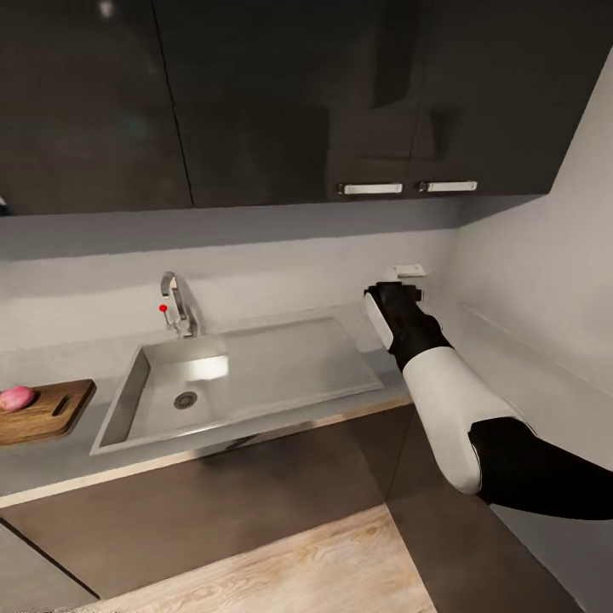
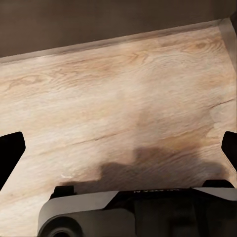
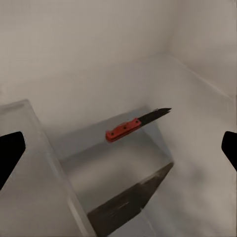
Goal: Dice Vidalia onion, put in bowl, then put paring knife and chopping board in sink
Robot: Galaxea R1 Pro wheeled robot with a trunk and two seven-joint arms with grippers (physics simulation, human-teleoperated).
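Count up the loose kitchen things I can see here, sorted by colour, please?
Pinkish-red: 1, the onion
Brown: 1, the board under it
Red-handled: 1, the knife
Total: 3

the rectangular grey basin sink (image 1: 255, 375) is set into the long grey matte countertop (image 1: 51, 464), its round metal drain (image 1: 186, 398) in the left part and the flat drainboard (image 1: 298, 362) to the right. the chrome tap (image 1: 179, 305) stands at its far left edge. left of the sink, the brown wooden chopping board (image 1: 47, 410) lies on the countertop with the small pinkish-red round onion (image 1: 16, 397) on its left end. the red-handled paring knife (image 3: 136, 124) lies on the countertop near the far wall.
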